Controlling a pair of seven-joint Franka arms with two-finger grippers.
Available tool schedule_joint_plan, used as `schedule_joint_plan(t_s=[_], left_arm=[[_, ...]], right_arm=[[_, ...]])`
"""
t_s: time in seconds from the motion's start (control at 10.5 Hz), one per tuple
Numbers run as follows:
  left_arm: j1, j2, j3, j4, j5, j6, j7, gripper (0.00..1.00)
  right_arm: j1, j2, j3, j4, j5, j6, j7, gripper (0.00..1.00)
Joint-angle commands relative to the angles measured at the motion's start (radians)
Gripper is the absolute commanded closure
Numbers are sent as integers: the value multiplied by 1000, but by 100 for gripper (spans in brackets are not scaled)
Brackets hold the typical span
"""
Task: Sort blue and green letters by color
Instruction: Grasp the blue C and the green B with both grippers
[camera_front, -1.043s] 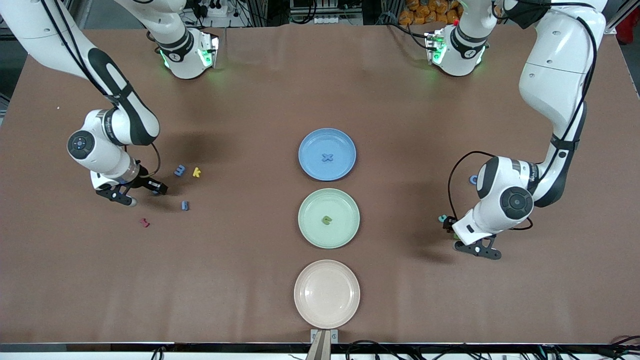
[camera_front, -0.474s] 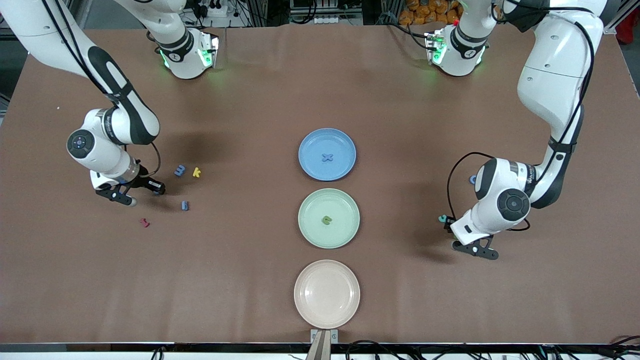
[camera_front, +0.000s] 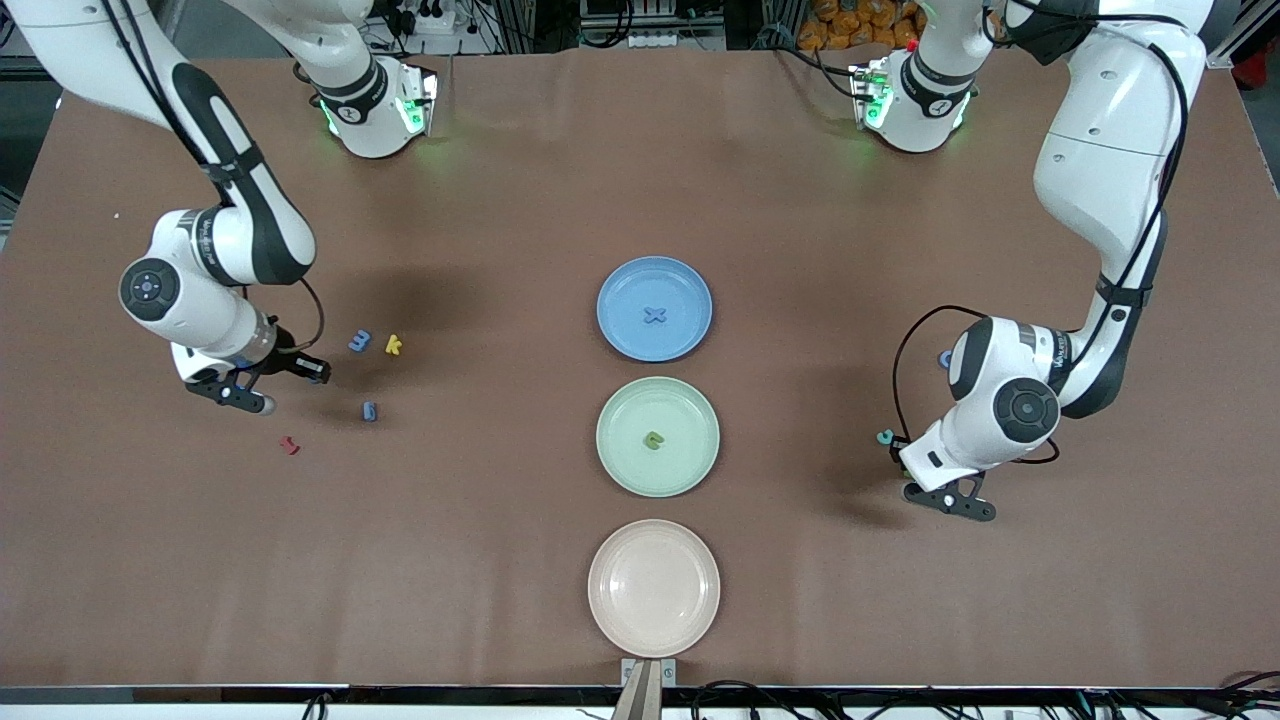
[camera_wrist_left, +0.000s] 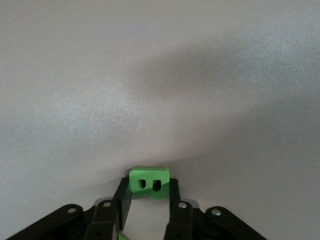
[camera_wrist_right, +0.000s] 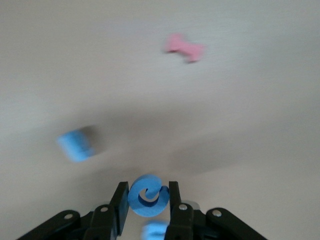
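Left tool (camera_wrist_left: 147, 197) clamping green letter B (camera_wrist_left: 149, 183), low over table (camera_front: 800, 200) at left arm's end. Right tool (camera_wrist_right: 146, 202) clamping blue G (camera_wrist_right: 146, 195) near blue E (camera_front: 360, 341), yellow k (camera_front: 393, 345). Lifting straight first advisable. Wide bare table toward blue plate (camera_front: 620, 330), green plate (camera_front: 615, 455).

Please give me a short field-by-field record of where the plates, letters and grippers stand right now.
left gripper: shut on green B, toward the left arm's end of the table
right gripper: shut on blue G, toward the right arm's end
blue plate: holds blue X
green plate: holds one green letter
pink plate: nothing in it
loose beside right gripper: blue letters, yellow k, dark red letter
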Motion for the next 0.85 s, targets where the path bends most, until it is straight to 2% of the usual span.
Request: schedule_joint_plan(t_s=[0.0, 0.09, 0.47, 0.76], left_arm=[[-5, -7, -1, 38, 28, -10, -9, 100], [-5, -17, -10, 41, 27, -22, -9, 100], [-87, -65, -33, 71, -24, -120, -53, 100], [-159, -61, -67, 91, -102, -128, -148, 100]], right_arm=[[150, -49, -2, 0, 207, -18, 24, 83], [228, -49, -3, 11, 256, -19, 67, 83], [482, -23, 0, 86, 261, -19, 379, 83], [667, 93, 0, 216, 258, -19, 551, 83]])
